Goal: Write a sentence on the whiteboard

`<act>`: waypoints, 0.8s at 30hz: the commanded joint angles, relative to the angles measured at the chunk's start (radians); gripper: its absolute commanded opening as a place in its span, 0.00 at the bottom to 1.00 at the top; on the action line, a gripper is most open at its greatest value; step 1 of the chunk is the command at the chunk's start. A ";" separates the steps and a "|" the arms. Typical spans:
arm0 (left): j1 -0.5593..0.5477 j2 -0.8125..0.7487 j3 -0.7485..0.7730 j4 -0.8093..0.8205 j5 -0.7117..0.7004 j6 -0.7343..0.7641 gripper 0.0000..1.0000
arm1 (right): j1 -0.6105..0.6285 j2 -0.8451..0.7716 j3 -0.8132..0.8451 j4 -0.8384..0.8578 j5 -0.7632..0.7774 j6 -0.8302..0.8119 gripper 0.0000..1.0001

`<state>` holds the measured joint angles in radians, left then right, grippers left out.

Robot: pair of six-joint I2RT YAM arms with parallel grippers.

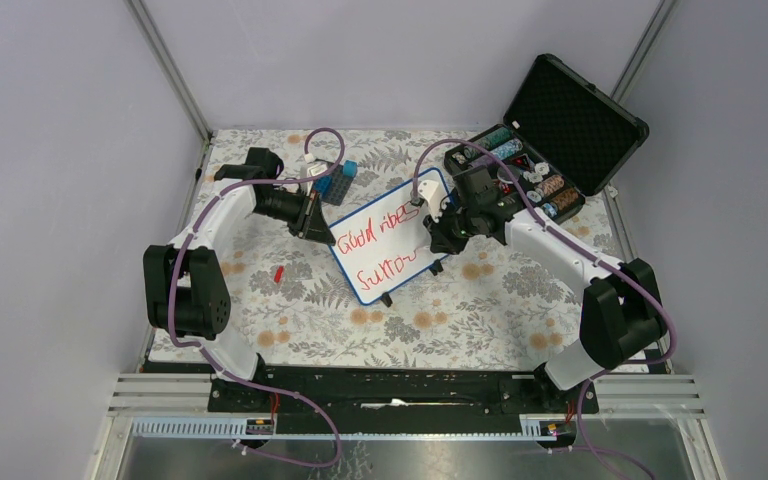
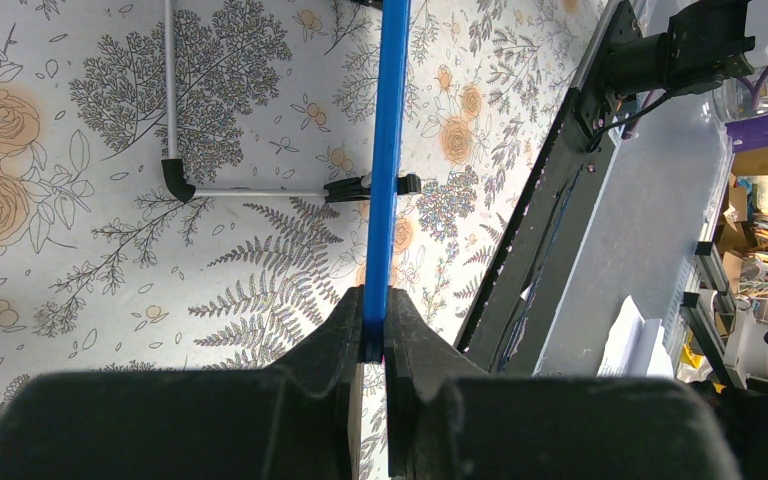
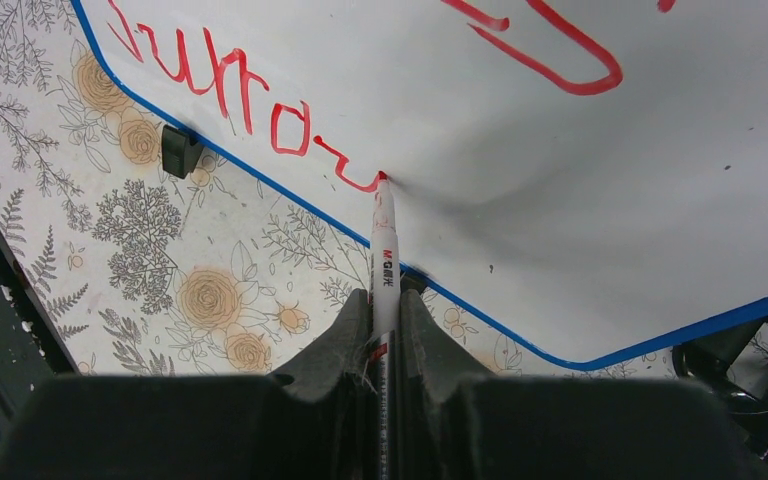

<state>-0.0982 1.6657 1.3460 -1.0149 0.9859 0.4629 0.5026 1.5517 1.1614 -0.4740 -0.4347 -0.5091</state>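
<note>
— Floral table cover (image 1: 290,310) under everything; where's the whiteboard (image 1: 407,212)?
— Mid-table, between my 2 arms; left gripper (image 2: 373,345) is clenched on its blue rim.
— Right gripper (image 3: 385,315)?
— Clamped on the marker (image 3: 384,250), tip touching the sentence (image 1: 365,241) at line 2's end.

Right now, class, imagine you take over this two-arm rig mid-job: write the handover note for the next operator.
Left gripper: shut on the blue rim of the small white rectangular whiteboard, steadying it.
Right gripper: shut on the slim white red-tipped marker, tip touching the board.
Done: the red handwritten sentence has a top line and a second line begun, roughly "Surro".
Left: probably finish the second line, where the tip sits at its end, then lift off and put the marker down.
</note>
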 commanded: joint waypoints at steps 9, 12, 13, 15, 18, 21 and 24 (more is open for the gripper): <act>-0.029 0.014 -0.005 0.011 -0.037 0.022 0.00 | -0.008 0.007 0.006 0.027 0.028 -0.021 0.00; -0.029 0.014 -0.003 0.011 -0.036 0.021 0.00 | -0.008 -0.005 -0.027 0.026 0.035 -0.028 0.00; -0.029 0.014 -0.004 0.011 -0.036 0.022 0.00 | -0.007 -0.010 -0.036 0.026 0.039 -0.031 0.00; -0.029 0.015 -0.004 0.011 -0.035 0.022 0.00 | -0.007 -0.015 -0.045 0.026 0.046 -0.033 0.00; -0.029 0.014 -0.003 0.011 -0.036 0.022 0.00 | -0.007 -0.023 -0.052 0.026 0.054 -0.037 0.00; -0.029 0.012 -0.004 0.012 -0.036 0.020 0.00 | -0.010 -0.036 -0.046 0.024 0.054 -0.036 0.00; -0.029 0.012 -0.005 0.011 -0.035 0.020 0.00 | -0.018 -0.056 -0.021 0.002 0.029 -0.033 0.00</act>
<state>-0.0982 1.6657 1.3460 -1.0149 0.9859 0.4629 0.5022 1.5486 1.1091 -0.4835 -0.4168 -0.5247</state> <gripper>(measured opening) 0.090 0.155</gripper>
